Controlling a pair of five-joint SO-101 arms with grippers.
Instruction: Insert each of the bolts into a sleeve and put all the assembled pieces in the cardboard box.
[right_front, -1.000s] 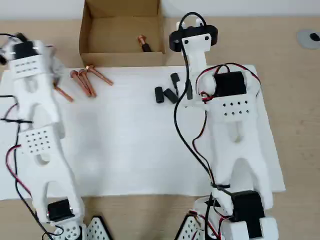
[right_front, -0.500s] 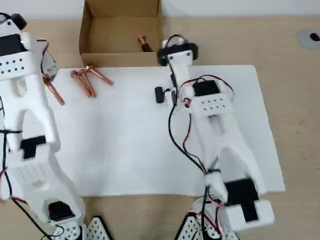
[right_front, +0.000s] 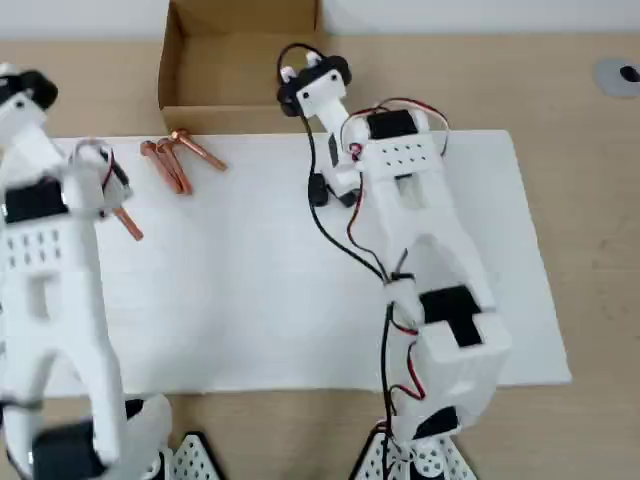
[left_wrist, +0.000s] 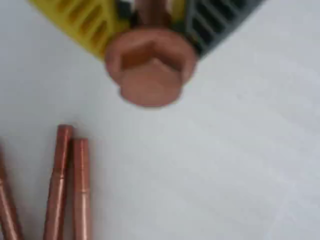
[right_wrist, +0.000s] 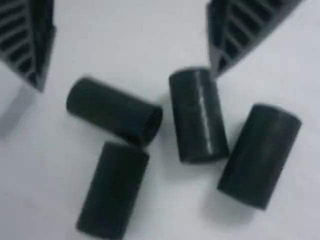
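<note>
We see the left gripper (left_wrist: 151, 15) with its fingers (left_wrist: 75, 20) clamped on a copper bolt (left_wrist: 150, 67), over the left part of the white mat (right_front: 250, 280). Three loose bolts (right_front: 175, 158) lie on the mat just to the far right of it. The right gripper (right_wrist: 127, 70) hangs with its fingers (right_wrist: 30, 45) spread wide over four black sleeves (right_wrist: 197, 115) clustered at the mat's far middle, near the cardboard box (right_front: 172, 80) on the far side of the table (right_front: 580, 200).
</note>
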